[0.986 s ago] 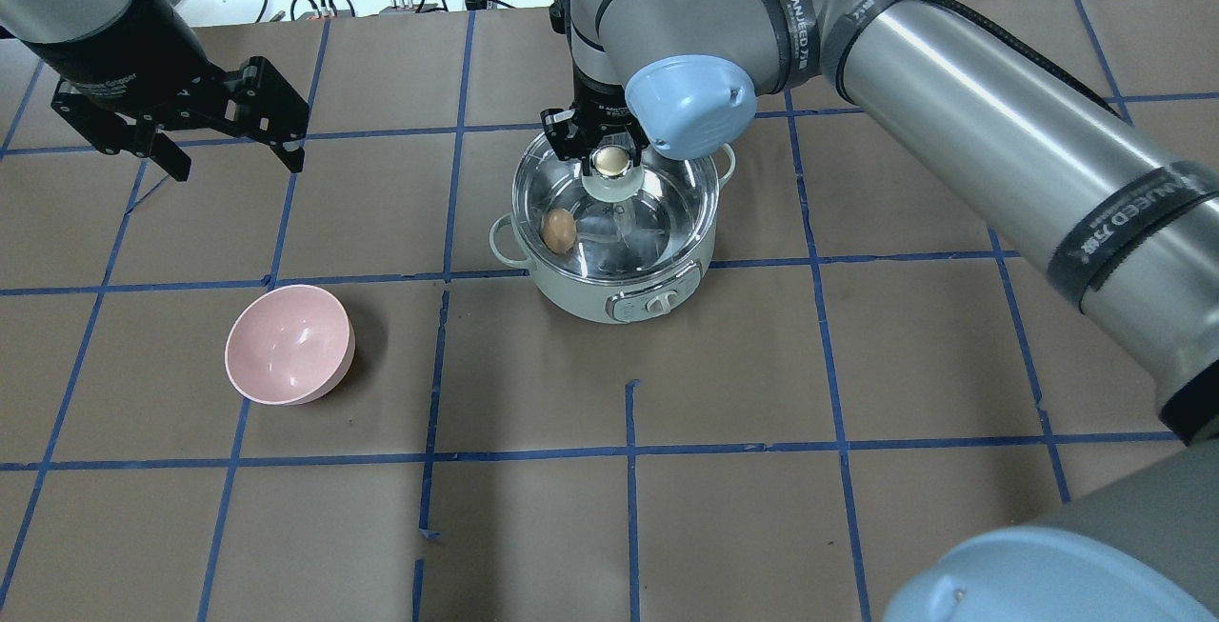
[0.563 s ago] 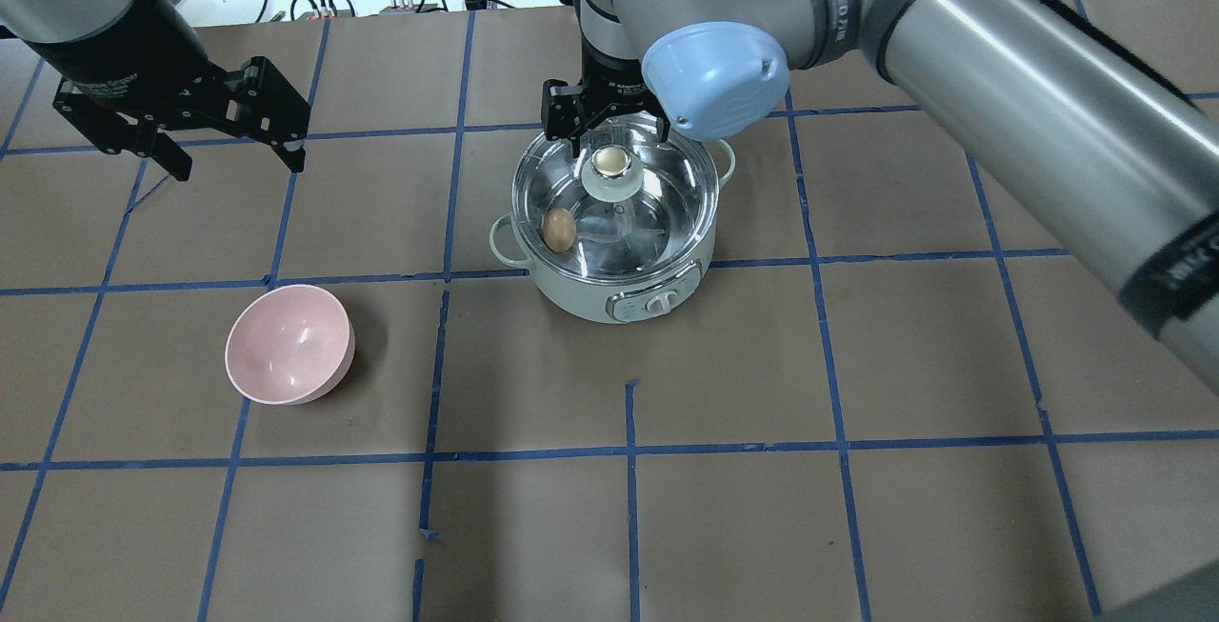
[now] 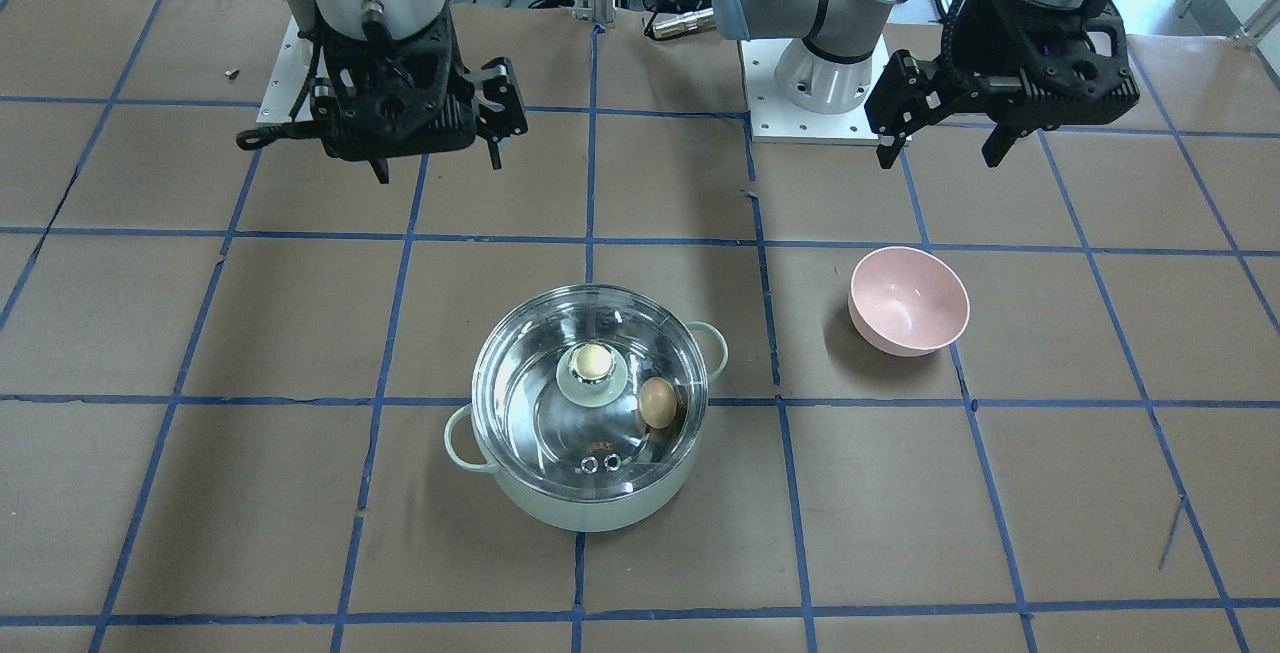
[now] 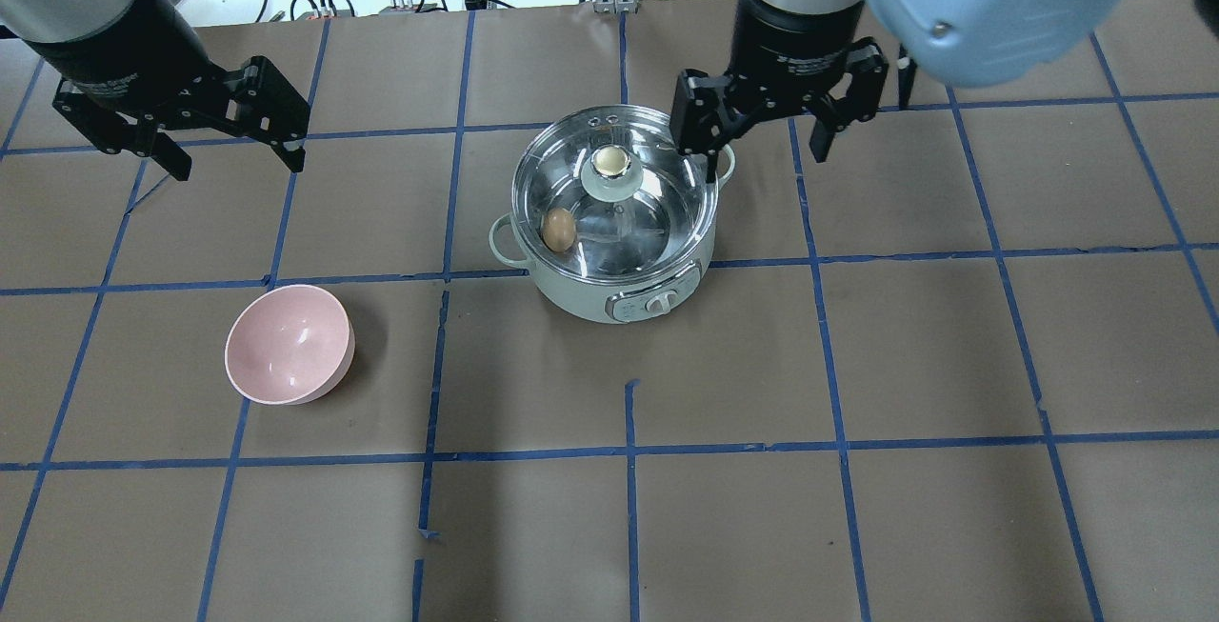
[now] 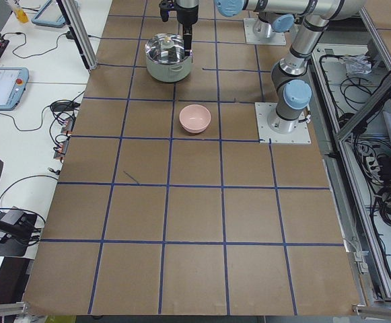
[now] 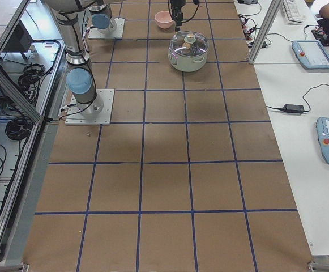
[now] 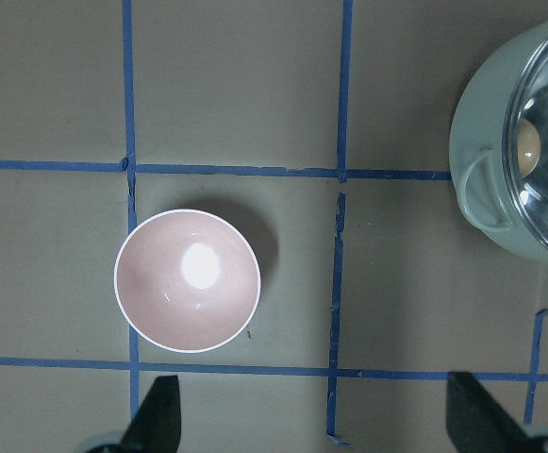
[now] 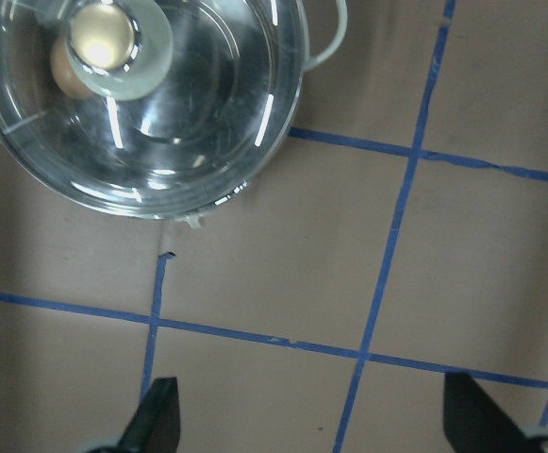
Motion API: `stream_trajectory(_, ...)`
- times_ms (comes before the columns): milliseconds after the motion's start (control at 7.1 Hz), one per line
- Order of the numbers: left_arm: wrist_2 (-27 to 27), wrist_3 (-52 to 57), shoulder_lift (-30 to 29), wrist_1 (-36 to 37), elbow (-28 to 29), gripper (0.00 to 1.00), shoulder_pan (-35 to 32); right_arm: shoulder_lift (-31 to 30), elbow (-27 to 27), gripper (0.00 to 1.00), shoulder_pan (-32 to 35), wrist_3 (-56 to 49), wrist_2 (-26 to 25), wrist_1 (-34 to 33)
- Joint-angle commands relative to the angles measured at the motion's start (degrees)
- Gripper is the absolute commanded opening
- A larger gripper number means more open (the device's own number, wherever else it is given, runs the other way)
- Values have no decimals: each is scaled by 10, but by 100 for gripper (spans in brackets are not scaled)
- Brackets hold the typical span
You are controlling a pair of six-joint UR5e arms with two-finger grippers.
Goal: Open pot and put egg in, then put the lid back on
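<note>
The mint-green pot stands mid-table with the glass lid seated on it, cream knob up. The tan egg lies inside the pot under the lid, on the side toward the pink bowl. All show in the front view too: the pot, the lid, the egg. My right gripper is open and empty, raised beyond the pot's far right rim. My left gripper is open and empty, high at the far left. The right wrist view shows the lid below.
An empty pink bowl sits on the brown paper left of the pot, directly under the left wrist camera. Blue tape lines grid the table. Cables lie past the far edge.
My right gripper has risen from the lid's knob and swung to the right, away from the pot. The lid stays on the pot. The left arm has not moved.
</note>
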Motion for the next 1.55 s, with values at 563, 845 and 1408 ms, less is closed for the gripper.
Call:
stream_trajectory(563,0,1,0,0,-1,100,0,-58,71,99,-49,33,-11,-22)
stream_trajectory(845,0,0,0,0,-1,100,0,-62,72,99,-48,34,5,-25)
stream_trajectory(1408,0,-1,-1,0,-1,100,-1,-62,72,99,-49,34,17,-30)
